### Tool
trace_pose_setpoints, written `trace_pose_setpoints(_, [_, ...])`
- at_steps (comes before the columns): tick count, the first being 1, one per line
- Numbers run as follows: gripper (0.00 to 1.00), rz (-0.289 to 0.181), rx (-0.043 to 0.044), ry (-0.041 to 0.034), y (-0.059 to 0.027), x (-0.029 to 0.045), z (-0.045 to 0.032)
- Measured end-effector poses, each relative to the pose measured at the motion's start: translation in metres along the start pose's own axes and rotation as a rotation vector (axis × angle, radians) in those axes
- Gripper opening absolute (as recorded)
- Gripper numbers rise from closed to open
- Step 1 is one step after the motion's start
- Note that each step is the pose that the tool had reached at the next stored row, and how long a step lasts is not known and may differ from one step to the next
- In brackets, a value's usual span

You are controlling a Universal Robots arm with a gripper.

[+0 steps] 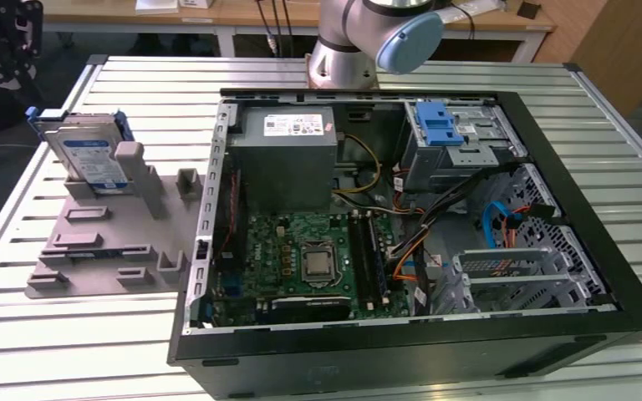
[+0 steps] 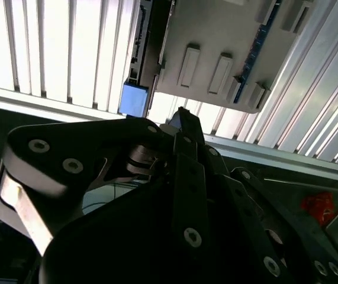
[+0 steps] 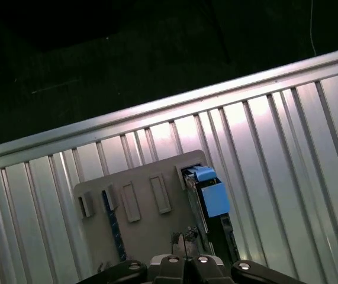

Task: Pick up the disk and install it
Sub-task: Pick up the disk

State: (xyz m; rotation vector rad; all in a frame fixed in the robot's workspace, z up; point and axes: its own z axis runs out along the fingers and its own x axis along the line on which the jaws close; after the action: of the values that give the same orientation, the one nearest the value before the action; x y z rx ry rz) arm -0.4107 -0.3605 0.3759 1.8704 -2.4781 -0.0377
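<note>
Zero steps done: disk (image 1: pixel 84 159) stands upright in the grey rack (image 1: pixel 93 251), at 9 o'clock from the case (image 1: pixel 410 355) in the exterior view. Gripper (image 3: pixel 180 241) hangs over the rack near it, jaws seemingly together and empty. Pickup and install both remain.

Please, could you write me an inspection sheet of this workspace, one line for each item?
Surface: ribbed metal table bearing a grey fixture plate and an open computer case.
Job's things: the disk stands on edge in the fixture plate; the drive cage, with a blue latch, sits inside the case.
Clutter: a memory stick in the fixture plate.
Grippers: the gripper hangs above the fixture plate near the disk, not gripping it.
Cables: a blue cable and orange wires lie inside the case.
Surroundings: the arm's base behind the case; wooden desks beyond.
</note>
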Motion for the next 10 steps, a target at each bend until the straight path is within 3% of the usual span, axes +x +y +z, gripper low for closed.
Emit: trace_pose_setpoints(10, [0.11, -0.072, 0.0012, 0.0029, 0.0006, 0.0002, 0.0000])
